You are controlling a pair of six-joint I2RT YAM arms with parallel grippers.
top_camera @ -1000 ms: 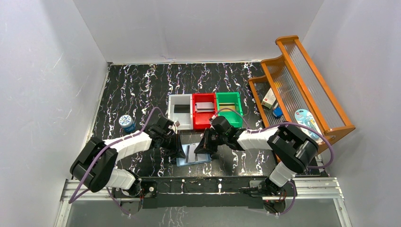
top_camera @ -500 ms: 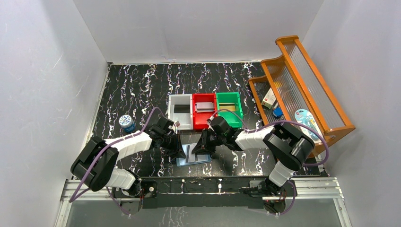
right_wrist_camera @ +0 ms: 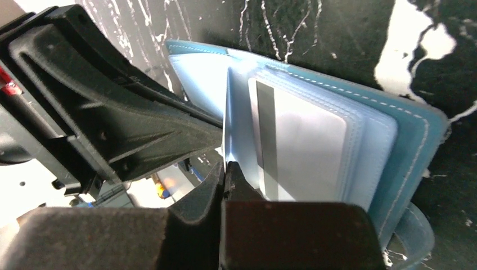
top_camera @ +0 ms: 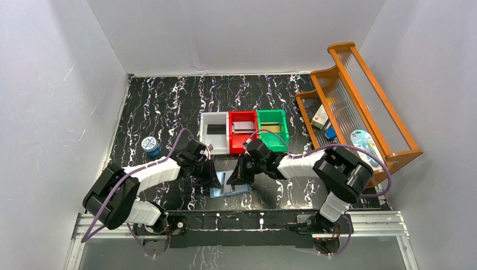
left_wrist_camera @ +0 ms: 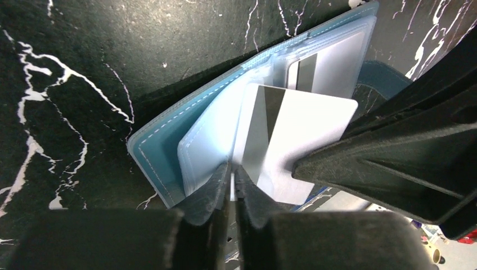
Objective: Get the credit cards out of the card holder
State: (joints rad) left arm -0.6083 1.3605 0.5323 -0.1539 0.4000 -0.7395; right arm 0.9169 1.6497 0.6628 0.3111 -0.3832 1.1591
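Note:
The card holder point(top_camera: 229, 189) lies open on the dark table near the front, pale blue inside point(left_wrist_camera: 154, 152), with clear pocket leaves. A pale grey credit card point(left_wrist_camera: 315, 129) with a dark stripe stands up from one leaf. My left gripper point(left_wrist_camera: 232, 174) is shut on that leaf's edge, right beside the card. My right gripper point(right_wrist_camera: 226, 167) is shut on the card from the opposite side, and its black fingers point(left_wrist_camera: 394, 163) cover the middle of the card's side edge. A second striped card point(right_wrist_camera: 304, 146) sits inside a clear pocket. From above, the left gripper point(top_camera: 215, 181) and the right gripper point(top_camera: 237, 179) meet over the holder.
Grey point(top_camera: 215, 132), red point(top_camera: 243, 130) and green point(top_camera: 272, 128) bins stand in a row just behind the holder. A wooden rack point(top_camera: 360, 107) at the right holds a white-and-red box point(top_camera: 320, 117). A round blue tin point(top_camera: 150, 144) sits at the left.
My right gripper has edged left over the card holder, closer to the left gripper. The left arm has hardly moved.

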